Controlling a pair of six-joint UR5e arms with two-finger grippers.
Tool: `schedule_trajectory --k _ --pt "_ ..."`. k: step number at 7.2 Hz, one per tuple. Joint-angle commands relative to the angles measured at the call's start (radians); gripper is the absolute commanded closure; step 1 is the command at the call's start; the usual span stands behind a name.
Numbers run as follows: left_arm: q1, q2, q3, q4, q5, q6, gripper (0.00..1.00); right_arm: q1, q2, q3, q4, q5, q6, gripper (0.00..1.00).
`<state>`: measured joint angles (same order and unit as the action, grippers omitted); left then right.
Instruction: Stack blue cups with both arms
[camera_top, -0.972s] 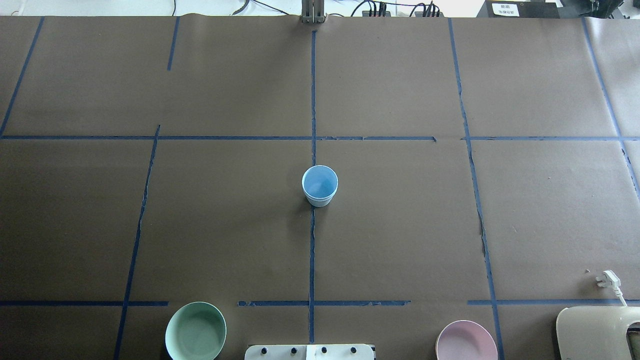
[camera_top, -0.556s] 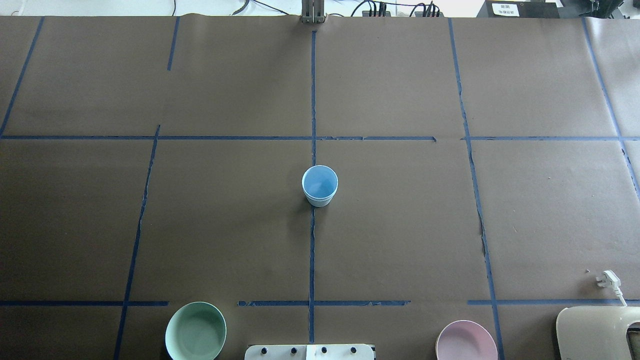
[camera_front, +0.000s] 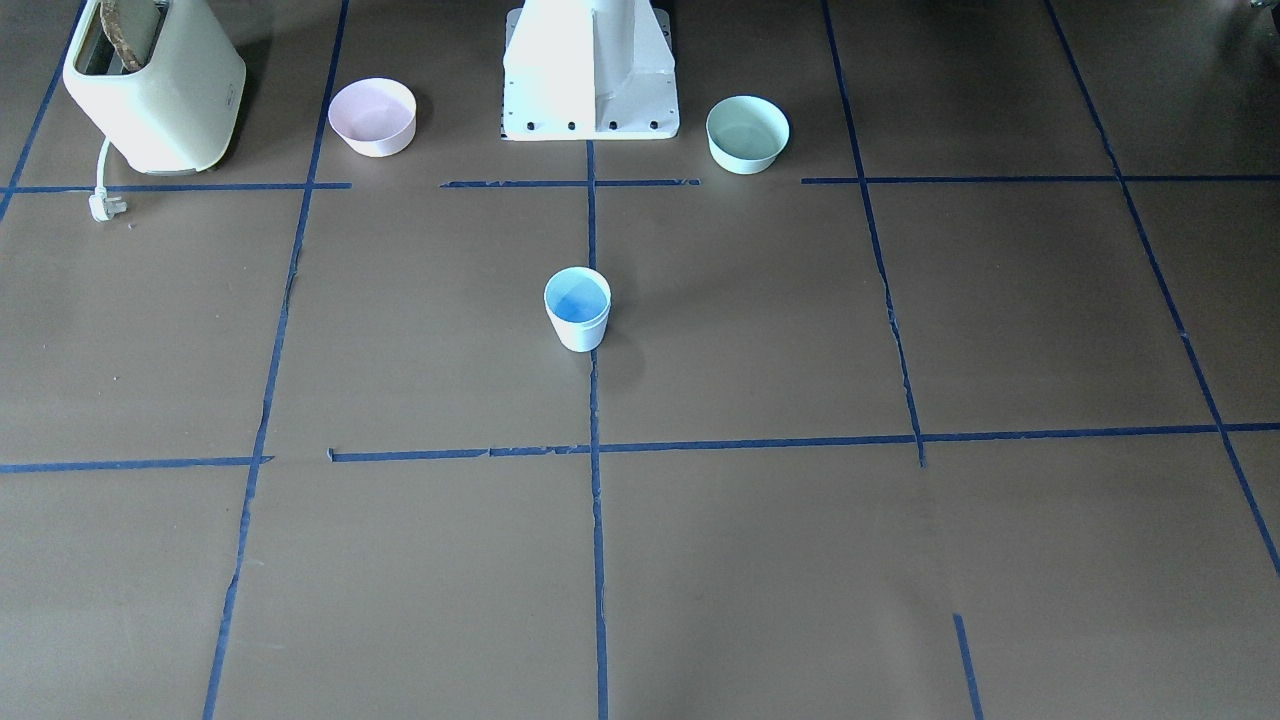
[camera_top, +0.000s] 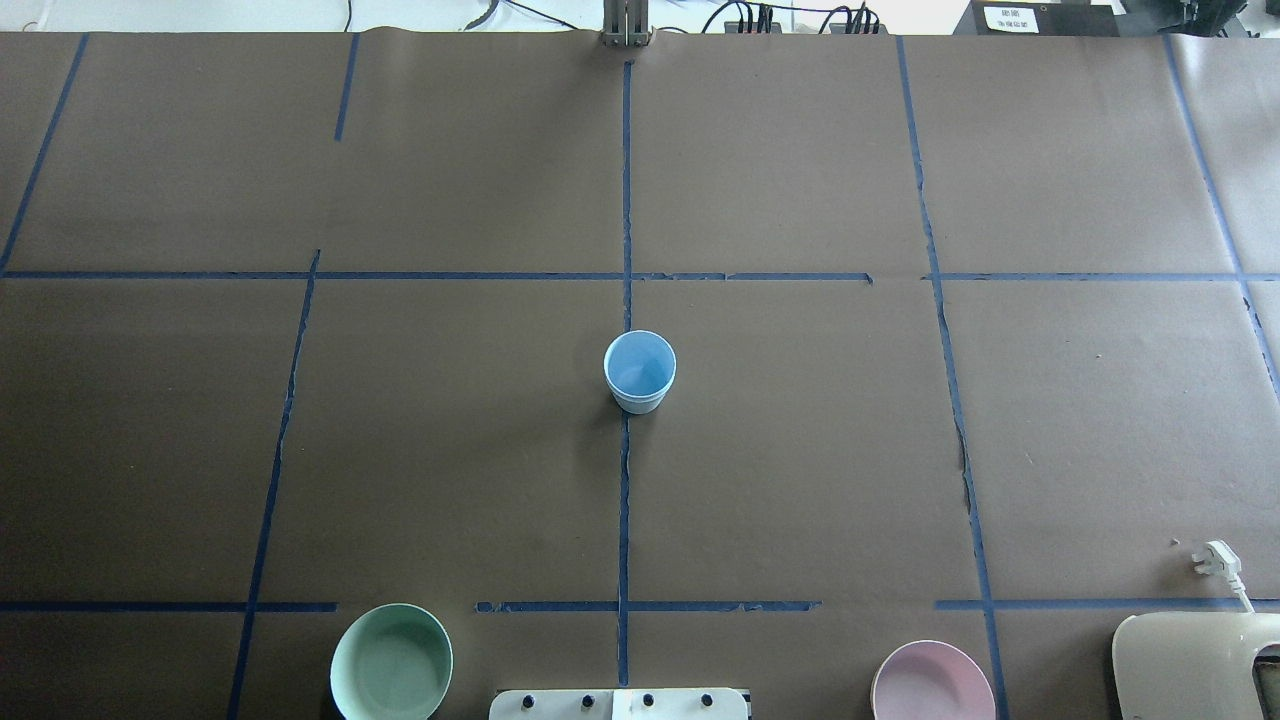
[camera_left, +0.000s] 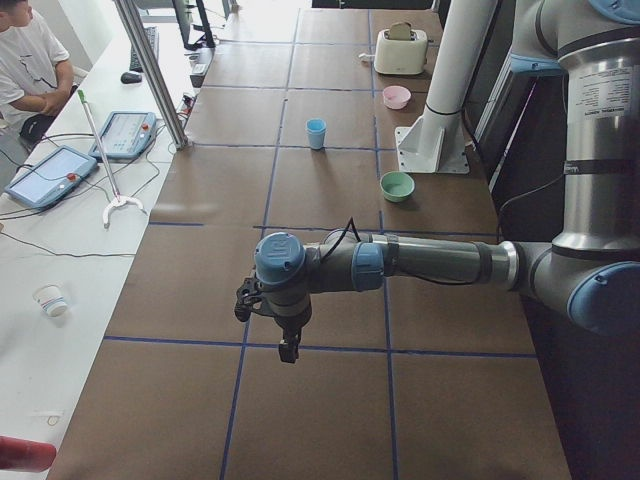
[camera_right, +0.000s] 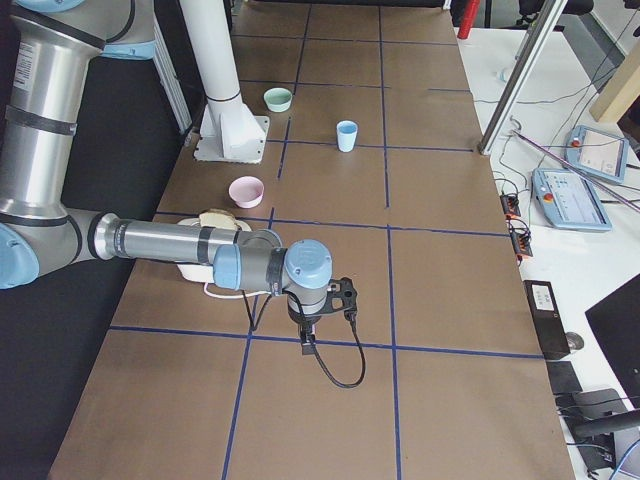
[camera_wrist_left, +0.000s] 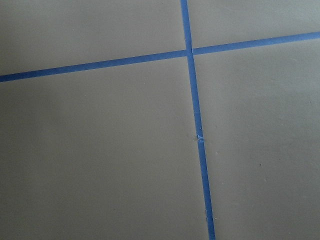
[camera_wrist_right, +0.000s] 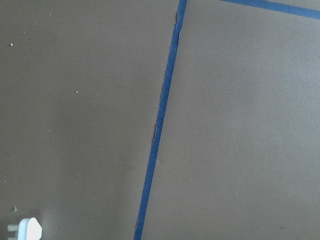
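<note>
One blue cup (camera_top: 640, 372) stands upright at the middle of the table on the centre tape line; it also shows in the front-facing view (camera_front: 577, 308). No separate second cup shows on the table in any view. Both arms are outside the overhead and front-facing views. The left gripper (camera_left: 288, 348) hangs over the table far from the cup in the exterior left view. The right gripper (camera_right: 307, 345) hangs over the table's other end in the exterior right view. I cannot tell whether either is open or shut. Both wrist views show brown paper and blue tape, and the right one also shows a white plug.
A mint-green bowl (camera_top: 391, 662) and a pink bowl (camera_top: 932, 682) sit either side of the white pedestal base (camera_top: 620, 703). A cream toaster (camera_top: 1195, 665) with a white plug (camera_top: 1220, 560) stands at the near right. A person (camera_left: 25, 60) sits beyond the table.
</note>
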<state>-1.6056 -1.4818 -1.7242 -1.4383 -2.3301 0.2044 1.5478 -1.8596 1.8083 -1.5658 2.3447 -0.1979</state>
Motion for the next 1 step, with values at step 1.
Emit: schedule_trajectory --k 1 --pt "0.001 0.000 0.003 -0.001 0.000 0.000 0.00 0.000 -0.001 -0.001 0.000 -0.001 0.000 0.00"
